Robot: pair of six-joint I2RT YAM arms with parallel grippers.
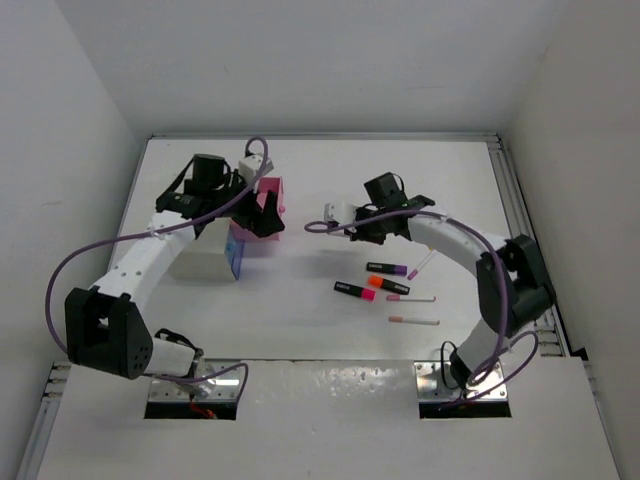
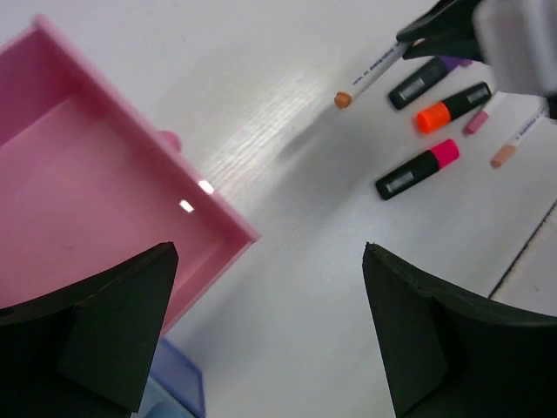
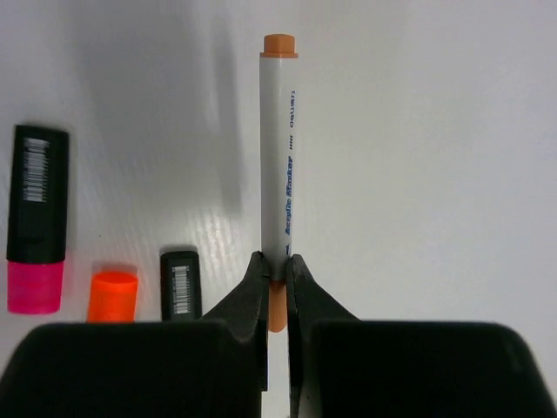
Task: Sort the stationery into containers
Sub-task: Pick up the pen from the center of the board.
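Broadly, the white tabletop [image 1: 330, 345] carries both arms at its near edge. The left arm [image 1: 140, 262] arcs forward from its base and bends rightward, its wrist tilted down over the white cabinet [image 1: 205, 262] and the pink drawer [image 2: 78, 183] drawn out of it. The left gripper [image 2: 270, 331] hangs above the drawer's front corner, fingers [image 2: 113, 322] spread wide. The right arm [image 1: 460, 240] folds at an elbow near the right edge, its forearm reaching leftward toward the centre. The right gripper [image 3: 277, 279] has narrow fingers [image 3: 248, 292] pinching an orange-tipped white pen [image 3: 277, 157] near one end, held level and clear of its shadow. On the tabletop beneath lie the pink-capped [image 1: 355, 291], orange-capped [image 1: 382, 286] and purple-capped [image 1: 388, 268] highlighters, close together, with two thin pens [image 1: 412, 298] [image 1: 414, 321] just nearer.
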